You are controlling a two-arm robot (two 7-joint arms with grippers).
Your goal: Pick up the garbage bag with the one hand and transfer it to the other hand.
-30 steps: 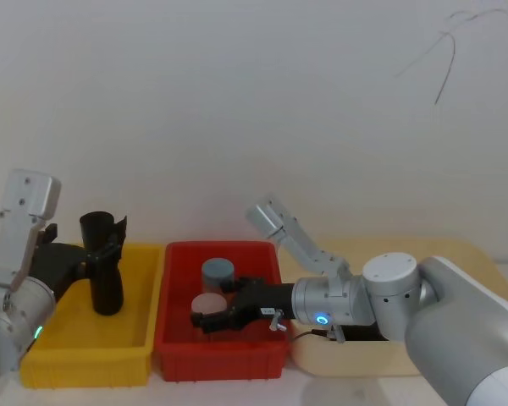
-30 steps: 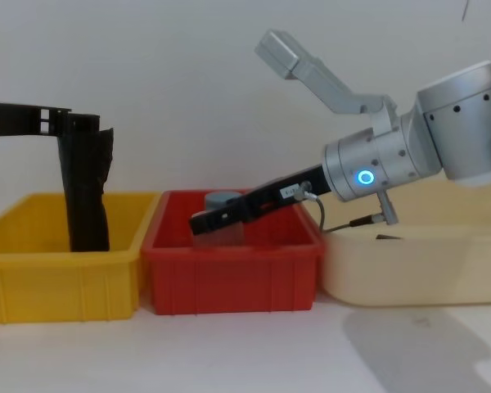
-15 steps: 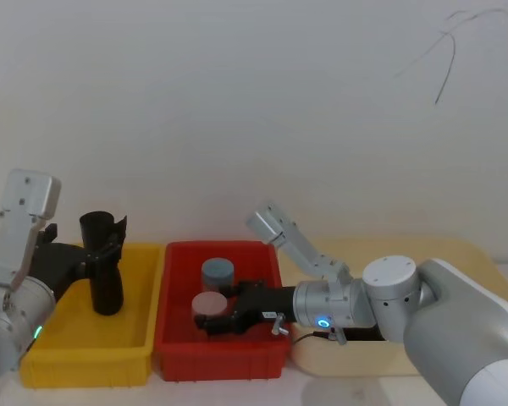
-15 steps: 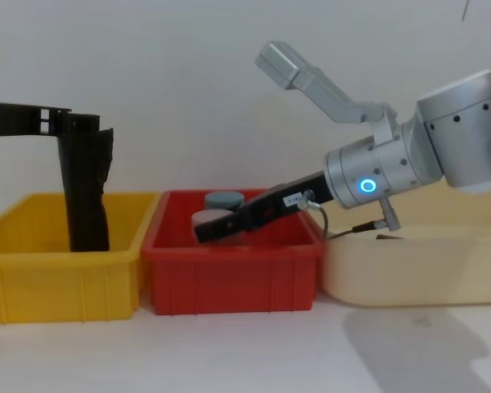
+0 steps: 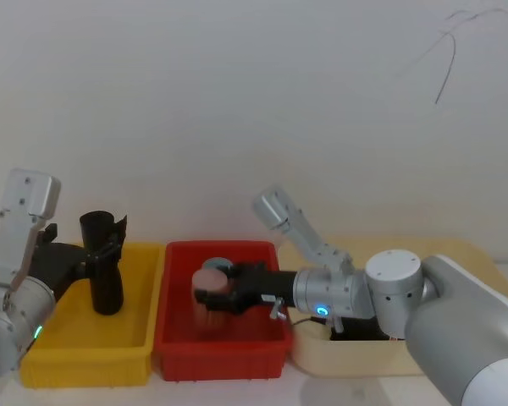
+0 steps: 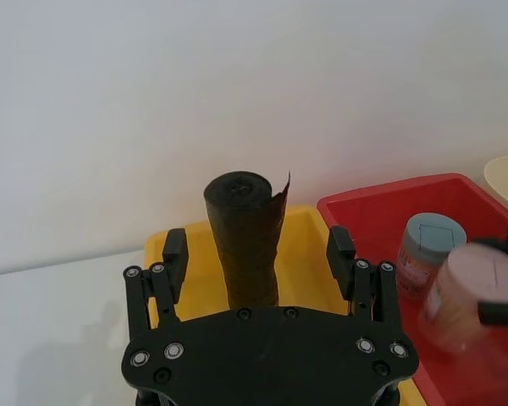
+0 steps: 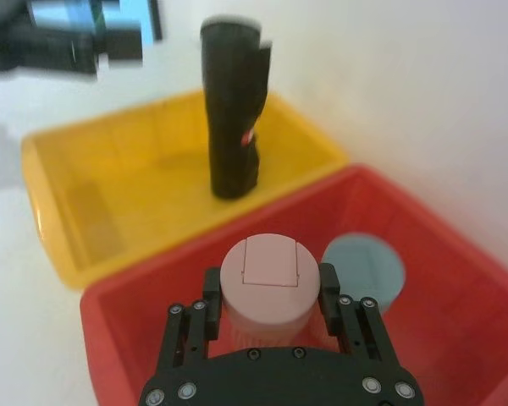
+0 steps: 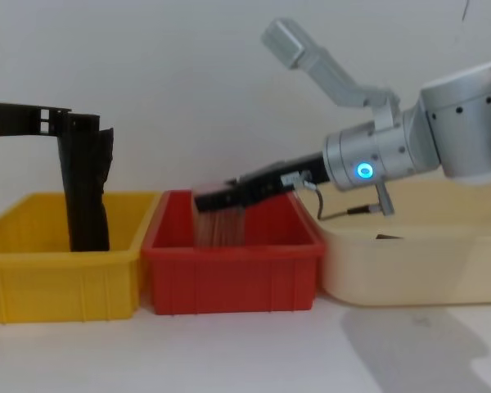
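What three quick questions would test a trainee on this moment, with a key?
1. True or false: the right pincer is shut on the garbage bag.
2. Which bin does the garbage bag stand upright in? A: the yellow bin. B: the red bin. C: the cream bin.
3. Short answer: what stands between the open fingers of the left pincer?

Key
1. False. It is shut on the pink-lidded jar, over the red bin.
2. A.
3. The garbage bag, with a gap showing on each side in the left wrist view.
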